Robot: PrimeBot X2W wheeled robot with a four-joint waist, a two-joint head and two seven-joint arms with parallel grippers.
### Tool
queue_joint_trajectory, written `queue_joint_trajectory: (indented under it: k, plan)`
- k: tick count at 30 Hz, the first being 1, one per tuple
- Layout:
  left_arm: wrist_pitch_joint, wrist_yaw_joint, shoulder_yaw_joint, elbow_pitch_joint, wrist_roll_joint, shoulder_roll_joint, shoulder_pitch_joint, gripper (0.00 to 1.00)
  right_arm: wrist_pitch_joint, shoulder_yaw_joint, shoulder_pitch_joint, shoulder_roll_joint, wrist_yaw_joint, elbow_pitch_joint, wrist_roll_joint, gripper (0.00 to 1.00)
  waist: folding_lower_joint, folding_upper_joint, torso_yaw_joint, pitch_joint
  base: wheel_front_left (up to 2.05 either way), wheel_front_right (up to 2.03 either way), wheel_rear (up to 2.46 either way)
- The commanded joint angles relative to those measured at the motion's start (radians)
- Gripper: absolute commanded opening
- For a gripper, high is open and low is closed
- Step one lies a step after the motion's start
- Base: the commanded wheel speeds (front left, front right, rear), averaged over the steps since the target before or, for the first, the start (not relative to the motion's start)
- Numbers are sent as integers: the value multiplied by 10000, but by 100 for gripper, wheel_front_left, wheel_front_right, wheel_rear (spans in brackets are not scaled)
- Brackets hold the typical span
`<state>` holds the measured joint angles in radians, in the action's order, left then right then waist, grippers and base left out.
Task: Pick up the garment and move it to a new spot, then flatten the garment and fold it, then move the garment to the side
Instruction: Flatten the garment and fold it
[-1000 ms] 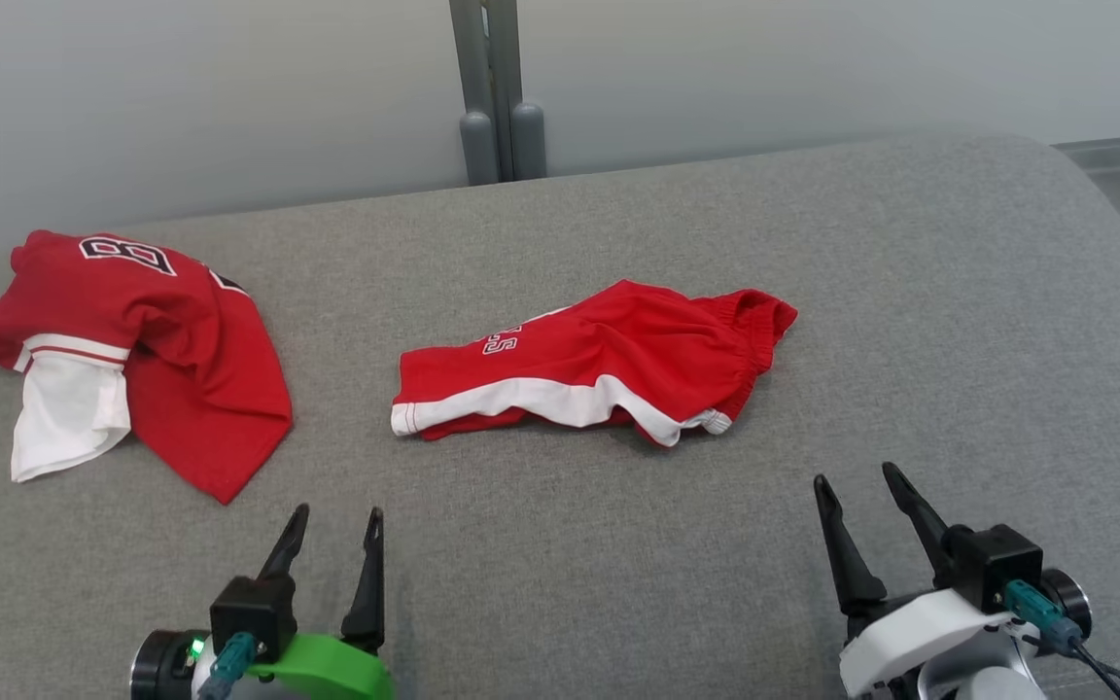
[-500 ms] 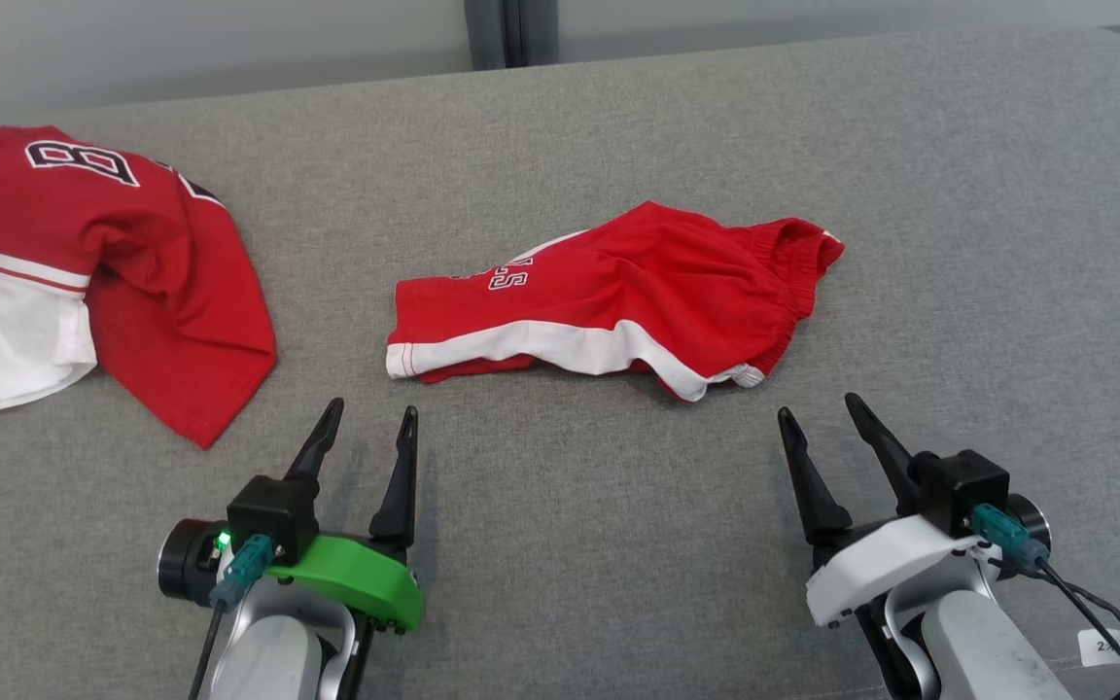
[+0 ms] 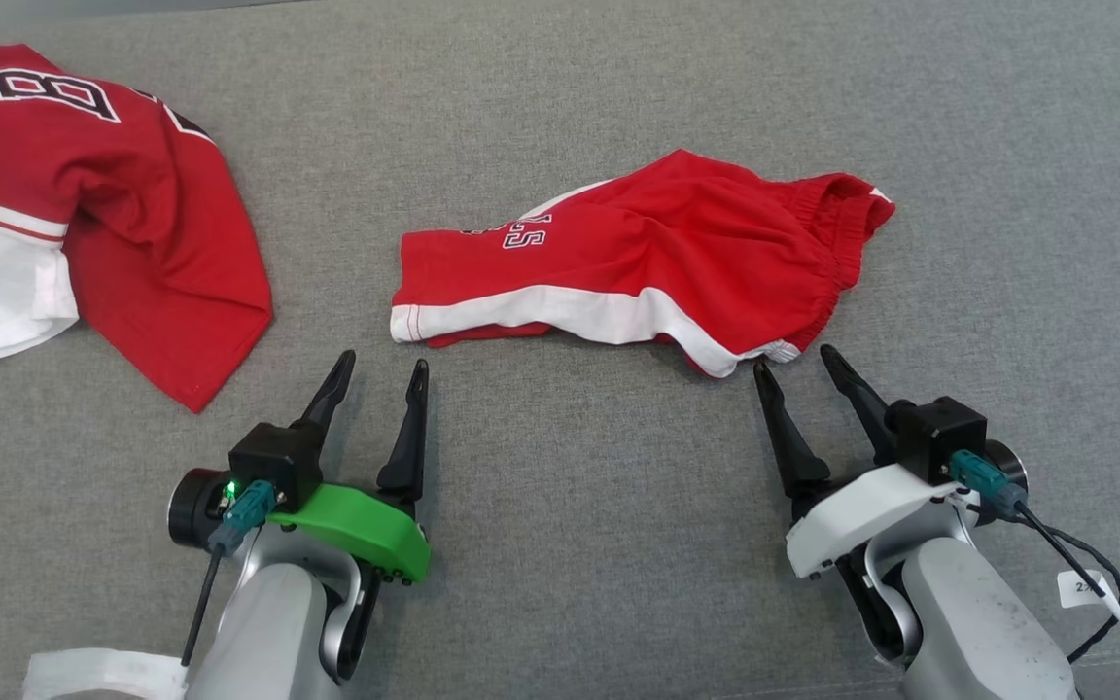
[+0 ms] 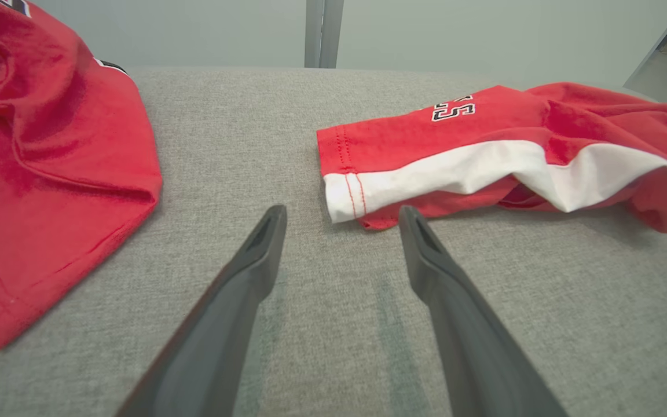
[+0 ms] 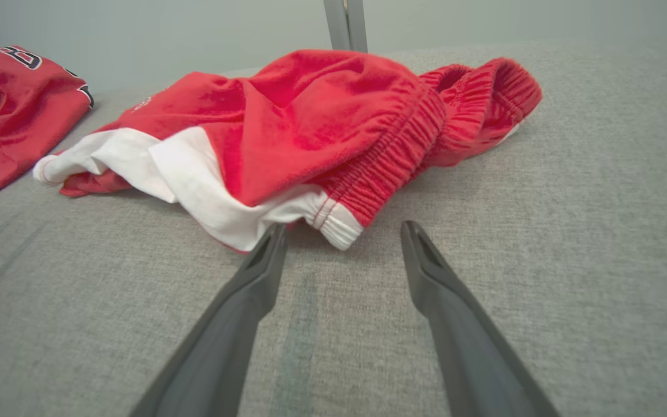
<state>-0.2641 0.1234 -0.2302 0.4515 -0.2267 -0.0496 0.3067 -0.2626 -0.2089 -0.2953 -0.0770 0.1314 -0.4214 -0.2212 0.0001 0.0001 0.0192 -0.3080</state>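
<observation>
**Item under task:** red shorts (image 3: 638, 262), lying crumpled on the grey padded surface (image 3: 570, 506), ahead of both arms and between them. The long axis runs across the robot's front, left to right, and the right end lies slightly farther away. The leg hem with its white band points to the robot's left. The elastic waistband (image 5: 426, 133) points to its right and is bunched up.

**Left tool** (image 3: 382, 362): fingers spread, holding nothing, low over the surface. The hem corner lies just ahead and slightly to the right of its tips, not touching.

**Right tool** (image 3: 794, 358): fingers spread, holding nothing. The near waistband corner sits just beyond its tips, roughly between them in the right wrist view. Contact cannot be confirmed. This arm is judged the nearer.

**Assessment:** each tool faces one end of the long axis, which suits a two-ended lift. A short forward advance appears required.

**Also noted:** red jersey (image 3: 103, 204), well apart at the far left, not engaged.
</observation>
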Motion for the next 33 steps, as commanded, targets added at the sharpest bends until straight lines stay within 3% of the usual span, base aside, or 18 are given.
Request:
queue_joint_trajectory:
  k: [1,16,33]
  plan:
    - [-7,50,-42,92,-79,-22,238,100,-28,-41,-154,-75,-14,-33,-51,100,-1,-1,-4,-226,0,0,0]
    - [-7,85,-374,949,-818,-25,1443,100,-28,-331,-666,-39,-14,24,-53,100,-1,-1,-257,-1012,0,0,0]
    - [-6,81,-783,385,-1219,-196,1139,100,-25,-645,-400,-147,-14,-12,-105,100,-1,-1,-149,-949,0,0,0]
